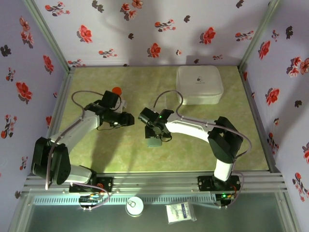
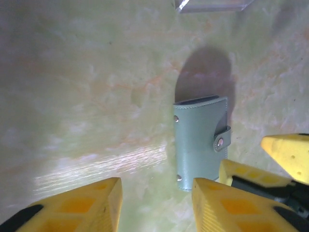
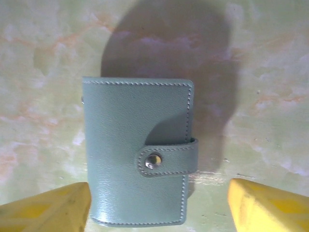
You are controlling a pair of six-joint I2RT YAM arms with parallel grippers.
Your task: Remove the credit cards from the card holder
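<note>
Card holder lying shut on the table between our two grippers.
On the left, our left gripper [image 2: 154, 193] hovers with fingers partly apart and nothing between them, near the grey-blue card holder [image 3: 135, 145], which lies flat on the green table [image 1: 183, 154] with its snap strap [image 3: 166, 159] fastened. On the right, our right gripper [image 3: 159, 205] stands wide, straddling the holder's near end without gripping it. We judge the strap must be unsnapped first: one gripper pins the body while the other lifts the tab, freeing the credit cards presumably inside.
</note>
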